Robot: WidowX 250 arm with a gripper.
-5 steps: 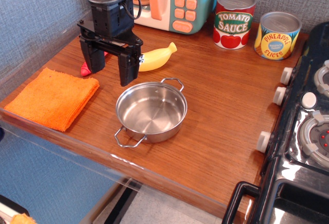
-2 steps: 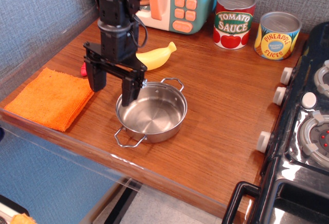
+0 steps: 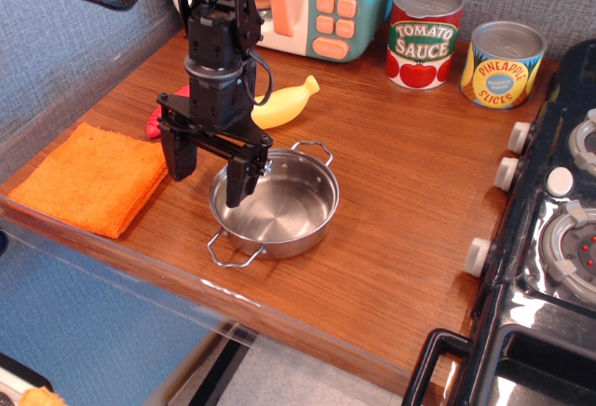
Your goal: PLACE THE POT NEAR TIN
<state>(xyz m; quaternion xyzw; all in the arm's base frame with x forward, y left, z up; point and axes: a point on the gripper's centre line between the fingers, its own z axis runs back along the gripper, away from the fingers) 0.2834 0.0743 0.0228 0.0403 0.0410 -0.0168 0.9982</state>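
On the wooden counter (image 3: 391, 201): one steel pot (image 3: 274, 203), two cans (image 3: 425, 33), one banana (image 3: 279, 103), one orange cloth (image 3: 88, 176), one toy microwave (image 3: 321, 1).

Bright, even light falls from above. The wooden counter (image 3: 391, 192) shows a soft sheen, and the steel pot (image 3: 275, 203) carries pale glare inside. Shadows are faint and short. Focus is sharp throughout, though the near-left transparent edge (image 3: 121, 266) blurs slightly.
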